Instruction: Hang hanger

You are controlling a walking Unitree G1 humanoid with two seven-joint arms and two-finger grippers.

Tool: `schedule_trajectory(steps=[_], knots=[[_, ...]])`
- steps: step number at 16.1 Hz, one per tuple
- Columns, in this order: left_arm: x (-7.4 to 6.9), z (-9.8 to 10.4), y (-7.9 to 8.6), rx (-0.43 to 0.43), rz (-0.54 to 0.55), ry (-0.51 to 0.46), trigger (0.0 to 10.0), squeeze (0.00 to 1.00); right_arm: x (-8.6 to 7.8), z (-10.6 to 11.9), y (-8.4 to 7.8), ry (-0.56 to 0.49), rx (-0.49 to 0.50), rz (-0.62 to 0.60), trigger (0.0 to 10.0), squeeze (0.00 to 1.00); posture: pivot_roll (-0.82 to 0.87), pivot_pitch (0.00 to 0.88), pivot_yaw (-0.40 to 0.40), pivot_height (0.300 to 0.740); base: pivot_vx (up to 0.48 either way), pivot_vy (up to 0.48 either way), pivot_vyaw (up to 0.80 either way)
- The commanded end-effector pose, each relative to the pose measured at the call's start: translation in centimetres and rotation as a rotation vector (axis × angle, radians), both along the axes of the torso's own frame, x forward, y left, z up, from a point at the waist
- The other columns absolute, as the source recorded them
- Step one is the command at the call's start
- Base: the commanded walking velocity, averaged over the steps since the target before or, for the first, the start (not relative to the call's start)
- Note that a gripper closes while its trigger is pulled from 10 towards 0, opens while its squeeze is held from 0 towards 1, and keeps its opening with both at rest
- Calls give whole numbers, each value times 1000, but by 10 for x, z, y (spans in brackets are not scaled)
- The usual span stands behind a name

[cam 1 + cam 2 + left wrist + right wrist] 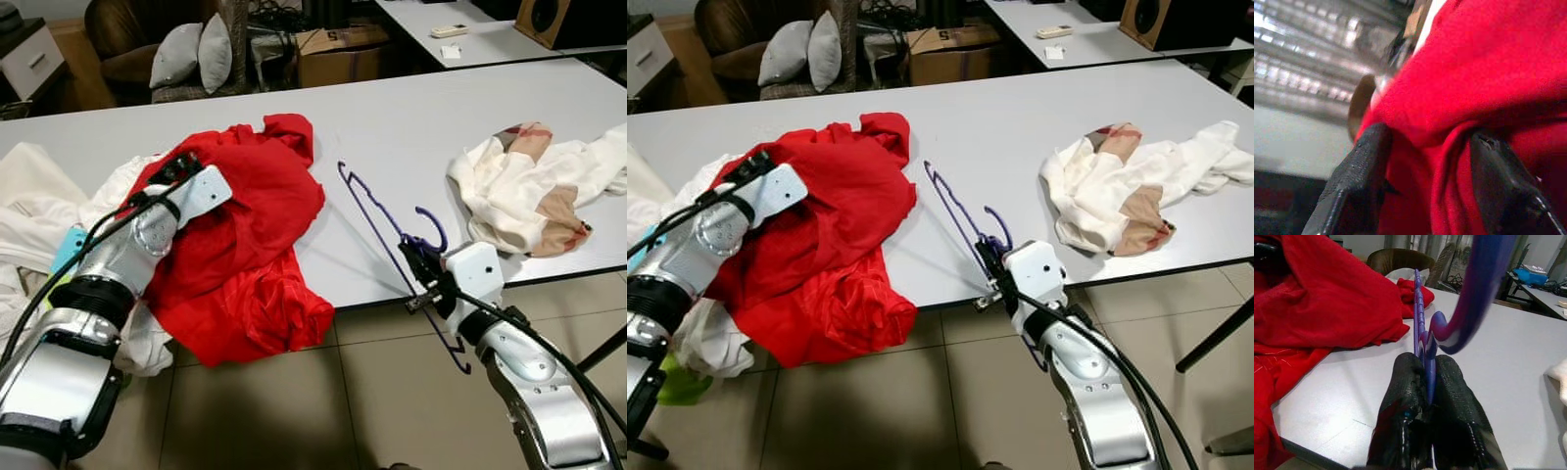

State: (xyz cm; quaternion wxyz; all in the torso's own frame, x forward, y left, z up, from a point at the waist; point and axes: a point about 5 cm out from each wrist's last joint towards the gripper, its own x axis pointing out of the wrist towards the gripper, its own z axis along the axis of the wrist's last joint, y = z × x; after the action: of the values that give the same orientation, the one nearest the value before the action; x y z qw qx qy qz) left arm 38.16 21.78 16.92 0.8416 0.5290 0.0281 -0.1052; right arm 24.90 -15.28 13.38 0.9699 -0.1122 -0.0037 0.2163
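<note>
Two claws busy: right claw [1425, 382] pinched tight on purple hanger [377, 211] w/ hook just above; left claw [1425, 171] spread wide around red cloth [250, 235].

On the surface [1038, 117] we see a red garment [838, 235] heaped at the near left edge and spilling over it. Our left gripper [754, 166] rests on that red cloth, fingers open about a fold. Our right gripper [988, 257] is clamped on a purple hanger [955, 204] at the near edge, its far end held above the surface. A cream garment [1117, 191] lies toward the right edge.
</note>
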Motion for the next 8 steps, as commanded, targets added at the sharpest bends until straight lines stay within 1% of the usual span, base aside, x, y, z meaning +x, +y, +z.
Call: schedule_trajectory(steps=[1, 2, 3, 4, 5, 6, 7, 8], knots=[[-5, 4, 3, -23, -42, 34, 10000, 0, -1, 3, -1, -20, -9, -3, 10000, 0, -74, 0, 102, 740, 0, 0, 0], [-15, 9, 10, -19, -66, 60, 10000, 0, -4, 3, -5, -20, -12, -21, 10000, 0, -80, 0, 106, 740, 0, 0, 0], [-20, 18, 17, -8, -54, 34, 10000, 0, -6, 2, -7, -18, -13, -28, 10000, 0, -83, 0, 107, 740, 0, 0, 0], [-24, 28, 20, -27, -55, 6, 10000, 0, -7, 2, -8, -17, -15, -30, 10000, 0, -89, 0, 110, 740, 0, 0, 0], [-27, 31, 20, -51, -78, 11, 10000, 0, -8, 2, -8, -16, -16, -31, 10000, 0, -89, 0, 110, 740, 0, 0, 0], [-39, 38, 20, -101, -117, 52, 10000, 0, -10, 2, -10, -14, -18, -36, 10000, 0, -90, 0, 108, 740, 0, 0, 0], [-50, 43, 23, -122, -115, 85, 10000, 0, -11, 2, -11, -11, -18, -41, 10000, 0, -85, 0, 103, 740, 0, 0, 0], [-55, 46, 25, -118, -108, 99, 10000, 0, -12, 2, -12, -8, -18, -42, 10000, 0, -80, 0, 99, 740, 0, 0, 0]])
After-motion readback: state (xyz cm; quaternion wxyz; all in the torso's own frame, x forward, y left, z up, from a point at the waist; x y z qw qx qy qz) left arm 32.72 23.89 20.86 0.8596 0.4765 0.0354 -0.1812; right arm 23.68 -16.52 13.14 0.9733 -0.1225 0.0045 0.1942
